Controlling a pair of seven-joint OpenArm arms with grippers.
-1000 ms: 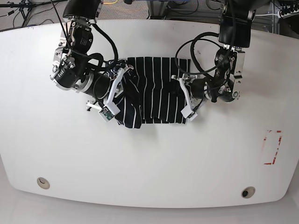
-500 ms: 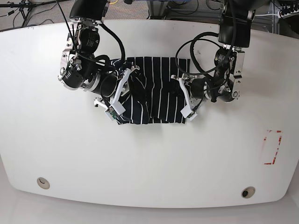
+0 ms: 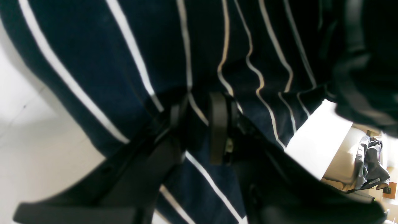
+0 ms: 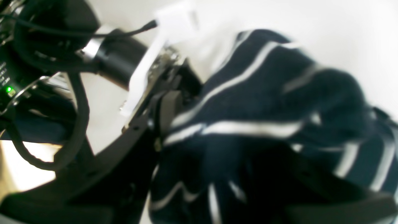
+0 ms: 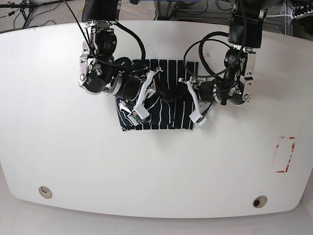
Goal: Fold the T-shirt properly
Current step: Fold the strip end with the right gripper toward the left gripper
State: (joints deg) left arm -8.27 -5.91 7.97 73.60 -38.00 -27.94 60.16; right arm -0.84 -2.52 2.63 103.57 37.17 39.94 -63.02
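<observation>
your t-shirt [image 5: 161, 115] lies on the white table [image 5: 68, 161], in the far half of it, bunched into a roughly rectangular bundle between the two arms. the cloth is soft, dark navy-black knit with thin white stripes; the stripes run straight near the bundle's front edge and bend into waves where the fabric is gathered.

your left gripper [image 3: 199, 124] sits at the side of the t-shirt nearer the red-marked patch [image 5: 285, 154]. its flat black rubbery fingers [image 3: 217, 124] are clamped on a fold of the striped cloth, which puckers between them.

your right gripper [image 5: 152, 84] is pushed over the t-shirt's opposite side, reaching toward its middle. its white plastic finger mount [image 4: 146, 68] and dark finger [image 4: 168, 109] lie against a rounded hump of fabric, but that view is blurred, and you cannot tell whether its jaws are pinching the cloth or standing loose.

the table's surface is smooth and matte, with two round metal-rimmed holes [image 5: 45, 191] near its front edge.
</observation>
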